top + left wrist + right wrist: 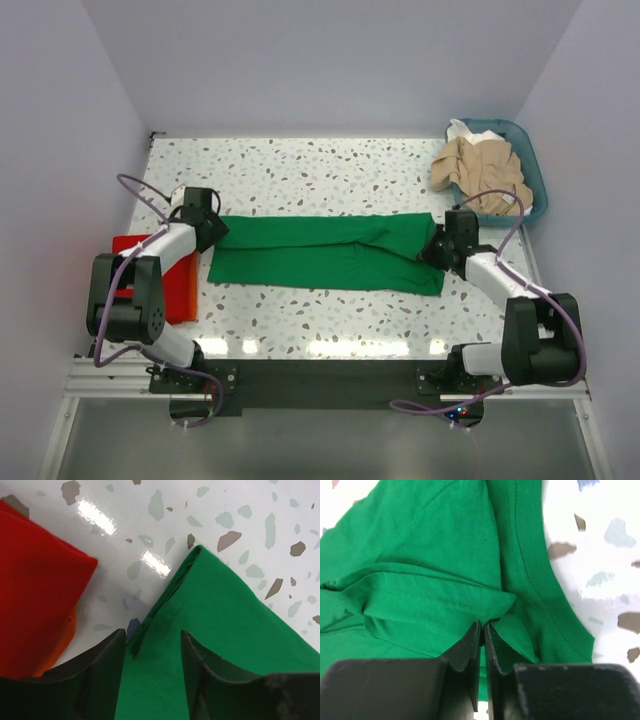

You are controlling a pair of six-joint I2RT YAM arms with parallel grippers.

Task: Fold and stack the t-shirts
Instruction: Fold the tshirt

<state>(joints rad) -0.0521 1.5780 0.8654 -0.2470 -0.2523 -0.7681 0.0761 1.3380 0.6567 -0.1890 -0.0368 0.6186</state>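
A bright green t-shirt (320,255) lies folded lengthwise into a long strip across the middle of the table. My left gripper (212,232) is at its left end. In the left wrist view this gripper (152,632) is open, its jaws standing apart over the green cloth's (225,630) edge. My right gripper (437,248) is at the shirt's right end. In the right wrist view it (483,625) is shut on a fold of the green cloth (430,540) beside the collar. A folded red t-shirt (180,290) lies at the table's left, partly under my left arm; it also shows in the left wrist view (35,595).
A teal basket (535,175) stands at the back right corner and holds a crumpled beige t-shirt (485,170) and a white one (470,130). The walls close in on the table on three sides.
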